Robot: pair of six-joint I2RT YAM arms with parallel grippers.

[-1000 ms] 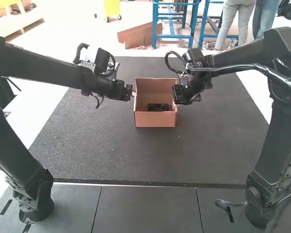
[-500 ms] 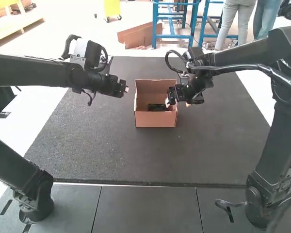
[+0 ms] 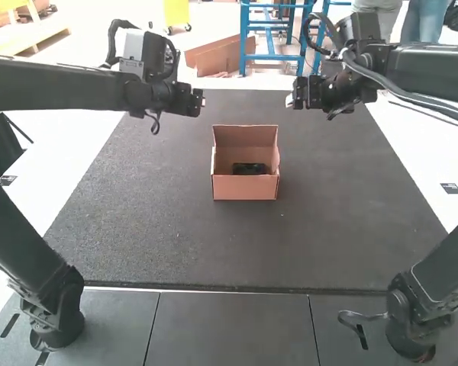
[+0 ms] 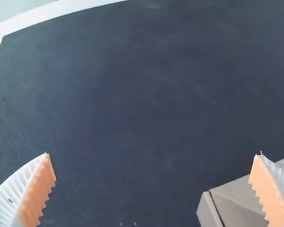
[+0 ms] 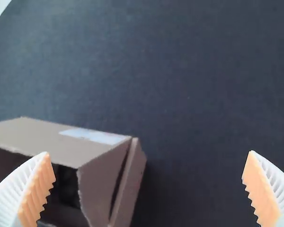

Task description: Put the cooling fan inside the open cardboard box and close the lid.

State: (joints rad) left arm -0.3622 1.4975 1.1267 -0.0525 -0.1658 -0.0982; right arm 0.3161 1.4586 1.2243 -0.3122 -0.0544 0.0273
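An open cardboard box (image 3: 244, 183) stands mid-mat, its lid (image 3: 245, 137) upright at the far side. The black cooling fan (image 3: 248, 168) lies inside on the box floor. My left gripper (image 3: 198, 101) hangs above the mat, up and to the left of the box, open and holding nothing; its orange pads (image 4: 38, 189) stand wide apart, with a box corner (image 4: 232, 208) beside one of them. My right gripper (image 3: 296, 95) hovers up and to the right of the box, also open and holding nothing, with its pads (image 5: 262, 189) far apart and the box (image 5: 85, 161) below it.
A dark mat (image 3: 137, 229) covers the table, with pale table surface (image 3: 53, 168) to its left and right. Both arm bases (image 3: 49, 305) stand at the near edge.
Both grippers were at the box's side walls a second ago. They have since lifted up and back, away from the box. The box and fan have stayed put.
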